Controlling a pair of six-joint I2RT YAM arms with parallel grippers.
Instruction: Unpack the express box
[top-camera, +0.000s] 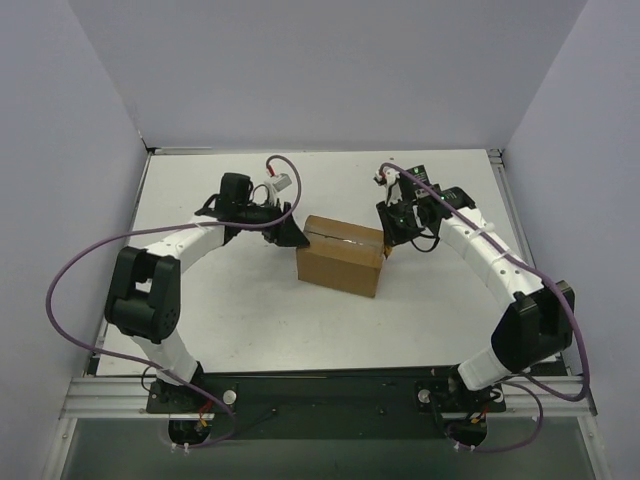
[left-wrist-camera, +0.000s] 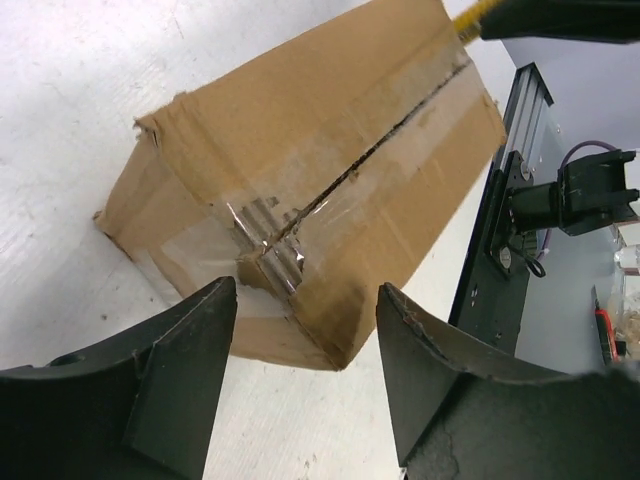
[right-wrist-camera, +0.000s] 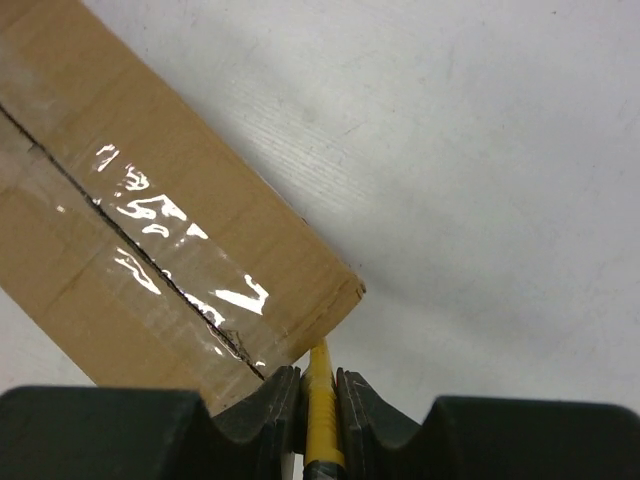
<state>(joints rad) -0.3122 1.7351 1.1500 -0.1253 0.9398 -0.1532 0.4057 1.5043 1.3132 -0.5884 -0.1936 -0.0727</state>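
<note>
Top view: on your table (top-camera: 230, 320) the box (top-camera: 341, 256) sits central, taped seam (right-wrist-camera: 130, 238) running left–right. The left claw (left-wrist-camera: 305, 292) gapes at its left end; the right claw (right-wrist-camera: 318, 378) — nearer — clenches a yellow blade (right-wrist-camera: 320, 402) (tip at the seam's right end).

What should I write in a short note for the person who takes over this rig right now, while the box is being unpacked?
Left gripper: open and empty, facing the near end of the box.
Right gripper: shut on a thin yellow cutter, with its tip at the other end of the top seam.
The box stands in the middle of the table, flaps down.
Done: the tape along the seam looks slit.
Left: free any tape that holds at the ends, lift the flaps, take out what is inside (not visible yet).
</note>
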